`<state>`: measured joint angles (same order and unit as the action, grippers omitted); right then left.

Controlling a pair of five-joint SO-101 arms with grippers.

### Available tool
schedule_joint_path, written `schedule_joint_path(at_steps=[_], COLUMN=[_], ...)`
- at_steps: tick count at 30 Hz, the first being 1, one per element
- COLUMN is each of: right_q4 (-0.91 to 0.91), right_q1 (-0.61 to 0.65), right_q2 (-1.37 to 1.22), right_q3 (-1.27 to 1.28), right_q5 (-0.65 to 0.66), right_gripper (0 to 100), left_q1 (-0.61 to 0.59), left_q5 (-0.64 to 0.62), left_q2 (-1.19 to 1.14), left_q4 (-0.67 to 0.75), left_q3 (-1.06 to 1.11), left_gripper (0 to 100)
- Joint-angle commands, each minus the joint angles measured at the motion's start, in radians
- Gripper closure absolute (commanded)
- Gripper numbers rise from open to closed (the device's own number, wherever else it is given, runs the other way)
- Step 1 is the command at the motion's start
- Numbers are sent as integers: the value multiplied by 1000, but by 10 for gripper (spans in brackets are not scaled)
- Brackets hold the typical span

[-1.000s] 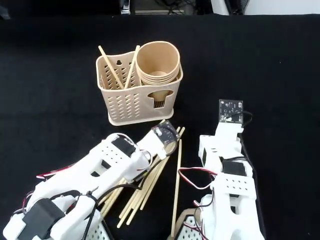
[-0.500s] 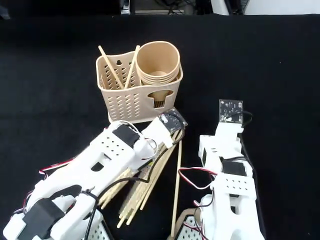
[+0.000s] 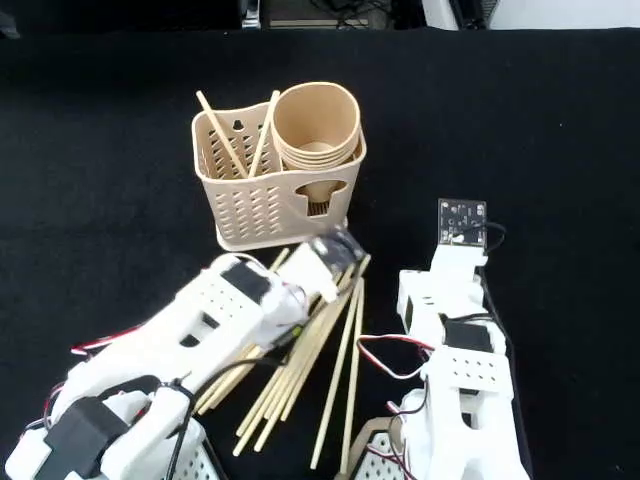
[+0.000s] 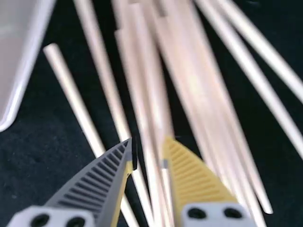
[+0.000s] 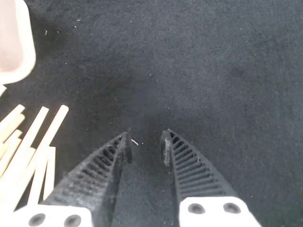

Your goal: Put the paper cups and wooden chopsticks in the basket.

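Left fingers (image 4: 189, 170) slightly apart, astride wooden chopsticks (image 4: 142, 90).

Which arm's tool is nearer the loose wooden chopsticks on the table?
Left. The left tool is directly over the wooden chopsticks, straddling some; the right tool is beside the pile's ends, over bare black cloth.

A beige perforated basket (image 3: 262, 205) stands upright. A nested stack of tan paper cups (image 3: 315, 125) sits mouth-up in one compartment. Two wooden chopsticks (image 3: 222, 135) lean crossed in the other. Many loose chopsticks (image 3: 300, 365) lie flat, fanned out, just beside the basket's front.
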<state>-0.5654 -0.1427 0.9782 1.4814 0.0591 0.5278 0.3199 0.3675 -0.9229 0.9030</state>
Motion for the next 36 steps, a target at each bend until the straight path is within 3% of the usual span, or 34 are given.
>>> schedule_joint_path(at_steps=[1, 28, 36], right_q4=[20, 20, 20], right_q1=[-8, -8, -8], right_q2=[13, 13, 13], right_q3=[-22, -22, -22], right_q5=[-6, -6, -6], right_gripper=[874, 874, 874], left_q1=[-76, -85, -8], left_q5=[5, 6, 11], left_q2=[6, 5, 5], left_q4=[26, 21, 17], left_q3=[8, 108, 128], left_gripper=[790, 777, 777])
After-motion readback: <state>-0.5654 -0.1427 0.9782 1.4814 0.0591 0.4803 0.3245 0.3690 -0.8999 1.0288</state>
